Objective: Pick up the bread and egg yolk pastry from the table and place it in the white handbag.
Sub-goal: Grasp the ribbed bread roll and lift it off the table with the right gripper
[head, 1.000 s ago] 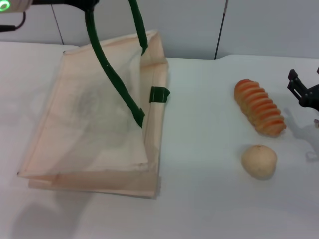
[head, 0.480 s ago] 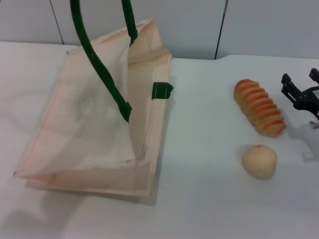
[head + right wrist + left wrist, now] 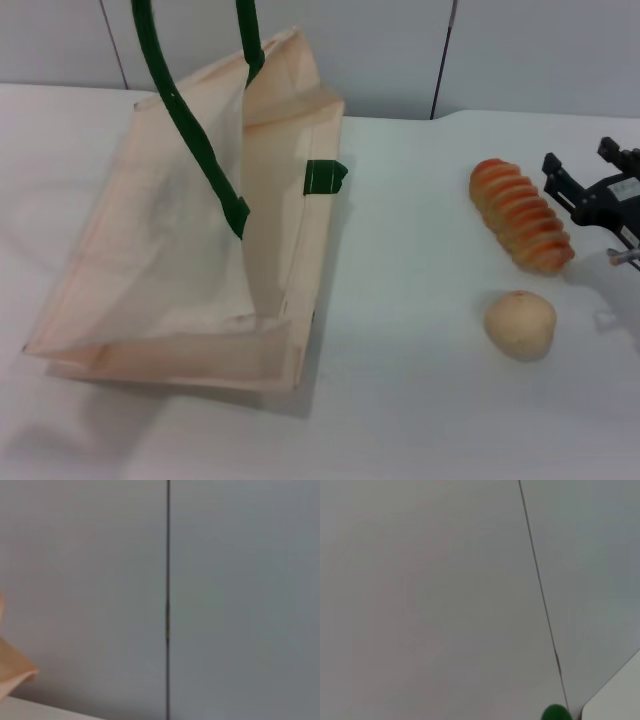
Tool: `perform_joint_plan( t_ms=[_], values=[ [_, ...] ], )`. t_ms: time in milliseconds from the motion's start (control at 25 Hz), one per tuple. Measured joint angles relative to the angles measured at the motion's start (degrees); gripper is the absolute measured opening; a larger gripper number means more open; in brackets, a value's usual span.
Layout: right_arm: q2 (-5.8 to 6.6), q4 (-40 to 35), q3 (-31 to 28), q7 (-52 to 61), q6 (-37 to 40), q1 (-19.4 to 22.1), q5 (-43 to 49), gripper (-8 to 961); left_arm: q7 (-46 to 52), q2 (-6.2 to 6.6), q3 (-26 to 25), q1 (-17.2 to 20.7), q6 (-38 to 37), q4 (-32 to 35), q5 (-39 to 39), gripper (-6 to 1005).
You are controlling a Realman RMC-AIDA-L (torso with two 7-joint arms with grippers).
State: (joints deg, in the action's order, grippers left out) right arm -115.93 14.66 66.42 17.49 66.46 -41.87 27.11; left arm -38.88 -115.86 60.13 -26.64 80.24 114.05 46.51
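Nearest to me on the table [image 3: 420, 400], toward its right edge, I see the egg yolk pastry [image 3: 520, 323], a smooth pale-tan ball sitting by itself with bare white surface all round it. Just behind it, apart from it, lies the bread [image 3: 521, 215], the ridged orange loaf, angled so its near end points toward the right edge. Right beside that near end I have the right gripper [image 3: 588, 172], its two dark fingers spread apart with nothing between them, hovering just off the loaf and not touching it. Nothing stands between the gripper and either food. Over on the left half of the table is the white handbag [image 3: 180, 260], slumped with its base toward the left and its mouth open toward the right; I cannot see anything inside it, the fabric hides the interior. Its dark green handles [image 3: 190, 130] rise taut out of the top of the head view, and a green tab [image 3: 324, 177] sticks out at the bag's right side. The left gripper is up above, holding the bag's handle. Behind the table's far edge runs a pale grey panelled wall [image 3: 500, 50] with dark vertical seams; both wrist views show mostly that wall.
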Motion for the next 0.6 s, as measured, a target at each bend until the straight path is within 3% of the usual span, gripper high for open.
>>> perform_joint_plan(
  t_ms=[440, 600],
  values=[
    [0.4, -0.1, 7.5, 6.6, 0.4, -1.9, 0.0, 780, -1.3, 0.11, -1.8, -0.9, 2.3, 0.8, 0.1, 113],
    [1.06, 0.2, 11.8, 10.9, -0.1, -3.5, -0.1, 780, -1.4, 0.11, -2.2, -1.2, 2.8, 0.9, 0.1, 113]
  ],
)
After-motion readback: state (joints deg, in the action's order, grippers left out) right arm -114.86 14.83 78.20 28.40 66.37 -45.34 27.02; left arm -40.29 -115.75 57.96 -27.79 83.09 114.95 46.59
